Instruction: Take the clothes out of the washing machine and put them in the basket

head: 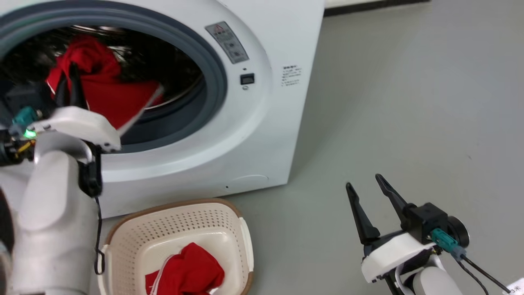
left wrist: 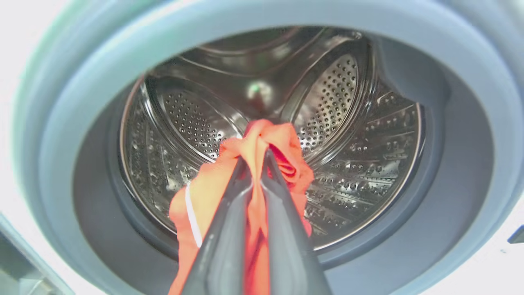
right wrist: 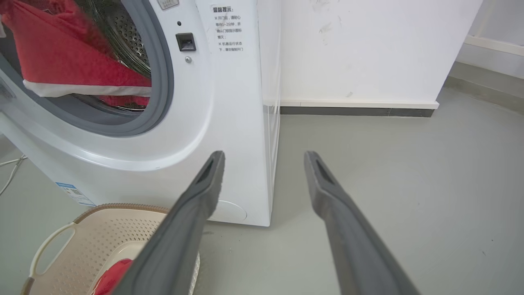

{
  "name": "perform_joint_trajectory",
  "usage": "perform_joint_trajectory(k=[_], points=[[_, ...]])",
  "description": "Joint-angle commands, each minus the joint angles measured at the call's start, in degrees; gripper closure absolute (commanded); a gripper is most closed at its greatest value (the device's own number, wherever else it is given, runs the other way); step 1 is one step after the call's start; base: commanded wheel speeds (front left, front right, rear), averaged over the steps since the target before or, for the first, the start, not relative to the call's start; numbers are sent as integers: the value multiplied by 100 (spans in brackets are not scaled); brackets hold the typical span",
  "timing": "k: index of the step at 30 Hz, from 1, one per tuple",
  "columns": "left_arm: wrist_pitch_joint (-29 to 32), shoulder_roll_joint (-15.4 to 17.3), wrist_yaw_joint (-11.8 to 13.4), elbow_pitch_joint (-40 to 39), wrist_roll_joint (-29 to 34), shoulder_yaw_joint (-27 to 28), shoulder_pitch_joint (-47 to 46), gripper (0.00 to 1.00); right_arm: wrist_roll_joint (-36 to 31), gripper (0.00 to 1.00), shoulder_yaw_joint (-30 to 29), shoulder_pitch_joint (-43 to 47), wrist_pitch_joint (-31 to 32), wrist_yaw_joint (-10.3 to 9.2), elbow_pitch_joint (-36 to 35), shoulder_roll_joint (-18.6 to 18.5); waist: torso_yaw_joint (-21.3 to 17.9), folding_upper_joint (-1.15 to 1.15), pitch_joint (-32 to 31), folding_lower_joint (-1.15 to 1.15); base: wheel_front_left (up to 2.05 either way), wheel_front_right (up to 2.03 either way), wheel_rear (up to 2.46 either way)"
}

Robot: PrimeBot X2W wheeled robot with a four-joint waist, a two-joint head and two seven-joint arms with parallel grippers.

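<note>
Left gripper (left wrist: 256, 157) clamps red garment (left wrist: 204, 192), draped lengthwise down its fingers.

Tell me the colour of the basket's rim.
Brown; the basket itself is cream. The head view shows it best.

Right gripper (right wrist: 264, 155) jaws spread, red clothes (right wrist: 61, 61) in washing machine (right wrist: 229, 123)

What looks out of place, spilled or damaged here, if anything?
Nothing stands out. The left hand pinches a red garment at the washing machine porthole; a second garment lies inside the basket.
</note>
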Motion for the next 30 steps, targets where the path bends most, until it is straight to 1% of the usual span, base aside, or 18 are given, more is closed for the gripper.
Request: perform_joint_trajectory(k=[1, 5, 10, 11, 12, 14, 19, 21, 24, 27, 30], points=[[-38, -92, -26, -350, 12, 24, 297, 100, -40, 0, -47, 123, 35, -4, -52, 3, 162, 0, -160, 0, 0, 0, 0], [-34, -243, 4, -1167, 16, 41, 858, 100, -86, 0, -105, 288, 114, -4, -118, 3, 310, 0, -339, 0, 0, 0, 0], [-29, -452, 114, -2365, 1, -9, 1603, 100, -141, 0, -182, 446, 200, -4, -228, 3, 502, 0, -514, 0, 0, 0, 0], [-9, -473, 148, -2614, -3, -12, 1768, 100, -138, 0, -189, 484, 222, -4, -249, 3, 535, 0, -537, 0, 0, 0, 0], [61, -533, 220, -3162, -7, -40, 2104, 100, -147, 0, -201, 532, 256, -4, -288, 2, 603, 0, -571, 0, 0, 0, 0], [178, -586, 293, -3741, 19, -90, 2460, 100, -160, 0, -207, 557, 284, -4, -343, 3, 664, 0, -587, 0, 0, 0, 0], [514, -683, 500, -4957, 65, -203, 3316, 100, -184, 0, -233, 622, 330, -4, -423, 3, 816, 0, -547, 0, 0, 0, 0], [654, -728, 560, -5247, 67, -262, 3642, 100, -188, 0, -224, 609, 338, -4, -444, 3, 854, 0, -521, 0, 0, 0, 0], [810, -831, 631, -5408, -29, -329, 4112, 100, -195, 0, -220, 596, 343, -4, -485, 3, 895, 0, -457, 0, 0, 0, 0], [817, -947, 664, -5236, -99, -419, 4476, 100, -202, 0, -208, 575, 363, -4, -499, 3, 936, 0, -372, 0, 0, 0, 0], [612, -1051, 562, -4760, -299, -461, 4692, 100, -221, 0, -180, 538, 374, -4, -525, 3, 962, 0, -266, 0, 0, 0, 0]])
